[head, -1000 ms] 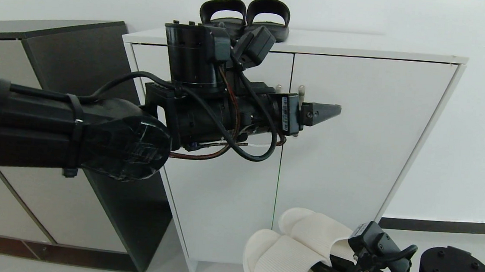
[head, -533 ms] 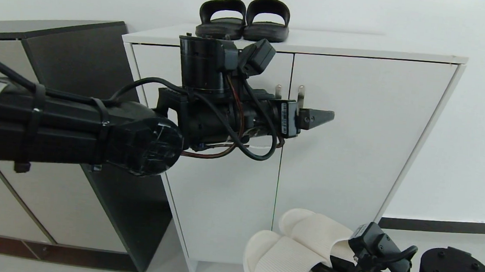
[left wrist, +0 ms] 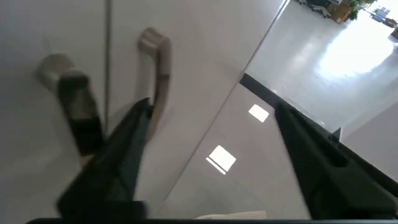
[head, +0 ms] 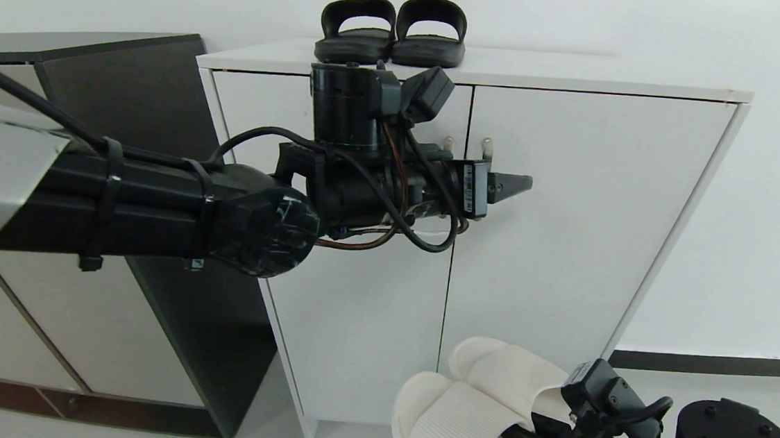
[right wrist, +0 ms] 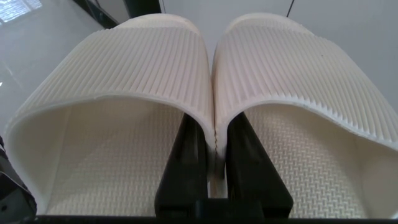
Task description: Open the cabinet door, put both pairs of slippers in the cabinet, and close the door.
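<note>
Left gripper [left wrist: 214,112] with fingers spread, one just beside the handle [left wrist: 158,68] of the shut cabinet [head: 570,226] door. Right gripper [right wrist: 214,134] clamped on white slippers [right wrist: 124,81], low before the cabinet. Black slippers [head: 391,31] on its top.

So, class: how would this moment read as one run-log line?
cabinet doors: shut | left claw: open, by right door's handle | right claw: shut on white slippers | black slippers: on the cabinet

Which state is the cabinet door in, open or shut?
Shut. Both white doors lie flush, with only a thin seam between them. The open left tool is at the right door's handle.
</note>
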Tool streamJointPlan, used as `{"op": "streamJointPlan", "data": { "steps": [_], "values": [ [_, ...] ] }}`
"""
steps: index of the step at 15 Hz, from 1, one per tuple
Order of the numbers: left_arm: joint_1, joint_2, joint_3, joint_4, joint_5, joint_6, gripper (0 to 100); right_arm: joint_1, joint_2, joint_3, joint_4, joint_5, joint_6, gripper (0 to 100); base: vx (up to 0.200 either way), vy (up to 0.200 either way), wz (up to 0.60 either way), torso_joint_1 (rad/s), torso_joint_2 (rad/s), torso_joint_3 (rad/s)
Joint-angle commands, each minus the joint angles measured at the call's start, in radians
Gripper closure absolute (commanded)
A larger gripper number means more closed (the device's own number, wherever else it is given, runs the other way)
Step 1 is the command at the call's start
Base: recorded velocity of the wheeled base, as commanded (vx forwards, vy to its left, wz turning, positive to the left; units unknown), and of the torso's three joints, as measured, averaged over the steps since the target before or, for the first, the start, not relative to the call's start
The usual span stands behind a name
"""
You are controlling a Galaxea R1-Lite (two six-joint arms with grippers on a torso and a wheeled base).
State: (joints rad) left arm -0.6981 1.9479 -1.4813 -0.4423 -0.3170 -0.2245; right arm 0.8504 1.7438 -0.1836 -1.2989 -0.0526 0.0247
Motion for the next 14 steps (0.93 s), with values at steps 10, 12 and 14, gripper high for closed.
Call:
{"op": "streamJointPlan", "data": {
  "steps": [10, 12, 14],
  "values": [
    [-0.095, -0.153, 0.159, -0.006, -0.004, -0.003, 100, 0.061, -0.106, 0.095, 0.009, 0.105, 0.0, 100, 0.0, 0.0, 0.0, 0.0, 0.0, 0.0],
    [-0.097, -0.21, 0.225, -0.009, -0.004, -0.003, 100, 0.073, -0.109, 0.099, 0.009, 0.105, 0.0, 100, 0.0, 0.0, 0.0, 0.0, 0.0, 0.0],
    [-0.101, -0.299, 0.328, -0.012, -0.004, -0.003, 100, 0.091, -0.107, 0.108, 0.021, 0.103, -0.002, 100, 0.0, 0.0, 0.0, 0.0, 0.0, 0.0]
  ]
}}
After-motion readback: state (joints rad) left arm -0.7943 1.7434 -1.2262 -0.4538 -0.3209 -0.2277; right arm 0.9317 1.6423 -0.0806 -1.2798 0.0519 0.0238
